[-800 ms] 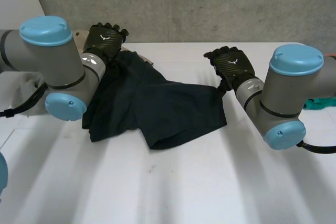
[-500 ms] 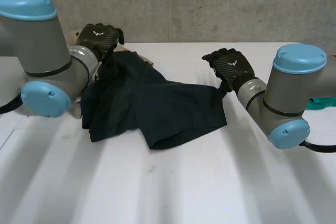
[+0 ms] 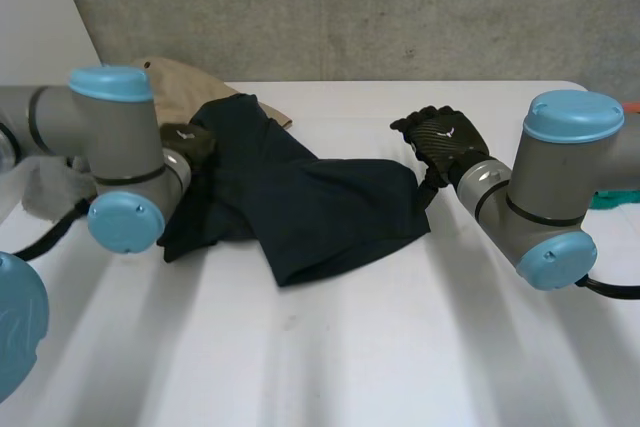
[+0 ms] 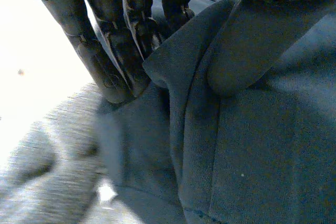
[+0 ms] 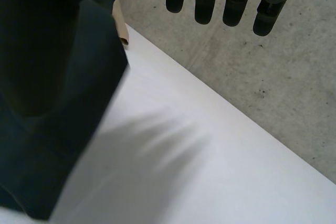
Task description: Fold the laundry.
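**Folding at an early stage: dark garment (image 3: 320, 207) rumpled on the white table (image 3: 400, 347), no clean fold made.**
The garment lies across the middle of the table, its left part raised and doubled toward the centre. Smoothing and squared folds appear to be left. The left hand (image 3: 185, 140) pinches a ridge of cloth at the left edge. The right hand (image 3: 445, 137) sits at the raised right corner; it is open, not gripping. A beige cloth (image 3: 175, 82) lies just behind the garment, touching it, and may get dragged along. A teal cloth (image 3: 612, 197) waits beside the right arm.
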Action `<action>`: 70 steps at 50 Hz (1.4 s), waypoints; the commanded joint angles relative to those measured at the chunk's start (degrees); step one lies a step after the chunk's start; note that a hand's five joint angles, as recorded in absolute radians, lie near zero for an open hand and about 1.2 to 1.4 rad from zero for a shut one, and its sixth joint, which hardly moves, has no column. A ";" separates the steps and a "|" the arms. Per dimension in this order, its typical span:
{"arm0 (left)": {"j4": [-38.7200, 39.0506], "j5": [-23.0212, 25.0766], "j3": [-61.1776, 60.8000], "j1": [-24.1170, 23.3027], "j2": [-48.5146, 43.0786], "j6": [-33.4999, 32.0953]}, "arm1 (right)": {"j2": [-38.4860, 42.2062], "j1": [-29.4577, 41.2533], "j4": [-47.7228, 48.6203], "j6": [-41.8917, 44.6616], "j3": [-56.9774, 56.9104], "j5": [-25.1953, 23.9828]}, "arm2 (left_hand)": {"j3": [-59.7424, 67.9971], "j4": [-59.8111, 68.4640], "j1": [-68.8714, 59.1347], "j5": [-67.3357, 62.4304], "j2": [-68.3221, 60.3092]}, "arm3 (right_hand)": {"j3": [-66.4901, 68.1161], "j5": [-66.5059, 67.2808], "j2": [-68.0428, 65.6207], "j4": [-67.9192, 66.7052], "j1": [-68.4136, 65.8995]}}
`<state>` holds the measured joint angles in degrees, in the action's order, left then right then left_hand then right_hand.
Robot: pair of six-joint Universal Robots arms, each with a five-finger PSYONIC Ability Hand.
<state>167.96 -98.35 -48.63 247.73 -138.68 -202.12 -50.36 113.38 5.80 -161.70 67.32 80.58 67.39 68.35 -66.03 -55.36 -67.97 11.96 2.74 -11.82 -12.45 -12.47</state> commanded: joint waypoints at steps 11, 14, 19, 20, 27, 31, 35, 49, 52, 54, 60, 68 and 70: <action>12.22 9.92 20.94 -7.86 13.61 -0.03 | -1.23 -3.25 0.35 -0.98 -1.22 0.45 | 12.61 11.65 -13.97 -14.64 -12.03 | -1.96 -2.74 1.82 2.45 2.47; 9.07 14.57 24.36 -10.76 12.30 1.80 | -1.49 -4.66 0.26 -2.03 -1.84 0.72 | 12.61 11.65 -13.97 -14.64 -12.03 | -1.96 -2.74 1.82 2.45 2.47; 3.53 20.65 22.18 -13.93 8.96 7.61 | -1.84 -6.68 0.26 -3.18 -2.89 0.72 | 12.61 11.65 -13.97 -14.64 -12.03 | -1.96 -2.74 1.82 2.45 2.47; 2.73 21.44 21.39 -14.20 8.34 8.57 | -1.84 -6.86 0.26 -3.27 -3.07 0.72 | 12.61 11.65 -13.97 -14.64 -12.03 | -1.96 -2.74 1.82 2.45 2.47; -1.93 29.61 14.36 -17.27 3.50 9.99 | -1.49 -8.88 0.00 -3.44 -4.74 1.33 | -45.52 -46.48 44.15 43.49 46.10 | -1.96 -2.74 1.82 2.45 2.47; -3.25 30.06 11.63 -17.54 4.73 7.01 | -1.40 -9.23 0.00 -3.09 -4.83 2.04 | -55.66 -56.62 54.29 53.63 56.24 | -1.96 -2.74 1.82 2.45 2.47; -4.04 27.96 9.17 -16.58 8.59 5.16 | -1.49 -8.88 0.00 -2.83 -4.74 2.04 | -56.34 -57.30 54.97 54.31 56.92 | -1.96 -2.74 1.82 2.45 2.47; -4.57 9.42 -6.20 -11.65 22.66 6.39 | -3.60 -5.99 -3.25 -0.03 -3.68 -3.66 | -56.01 -56.96 54.64 53.98 56.58 | -1.96 -2.74 1.82 2.45 2.47; -4.57 7.13 -11.28 -11.74 24.85 6.39 | -3.51 -5.46 -4.39 2.52 -3.77 -6.22 | -55.84 -56.79 54.47 53.81 56.41 | -1.96 -2.74 1.82 2.45 2.47; -4.57 6.60 -13.85 -11.83 25.65 6.39 | -2.99 -4.93 -5.62 5.86 -4.21 -8.85 | -55.84 -56.79 54.47 53.81 56.41 | -0.62 -1.40 0.48 1.11 1.13; -4.30 5.98 -22.90 -12.27 26.09 6.30 | 0.70 -3.26 -8.00 14.91 -7.37 -11.41 | -55.33 -56.29 53.96 53.30 55.91 | 0.74 -0.05 -0.88 -0.24 -0.22; 1.49 4.22 -28.89 -12.44 22.93 4.54 | 8.78 -2.12 -9.40 21.86 -15.01 -12.55 | -55.33 -56.29 53.96 53.30 55.91 | 0.74 -0.05 -0.88 -0.24 -0.22; 2.90 3.96 -29.41 -12.27 22.14 3.93 | 10.37 -1.76 -10.19 22.66 -16.33 -13.16 | -55.33 -56.29 53.96 53.30 55.91 | 0.74 -0.05 -0.88 -0.24 -0.22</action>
<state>165.94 -93.35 -75.68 235.30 -113.79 -196.56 -45.64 110.76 -2.84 -142.46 56.05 68.34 13.07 12.17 -12.84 -2.64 -12.52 11.98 2.74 -11.81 -12.45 -12.47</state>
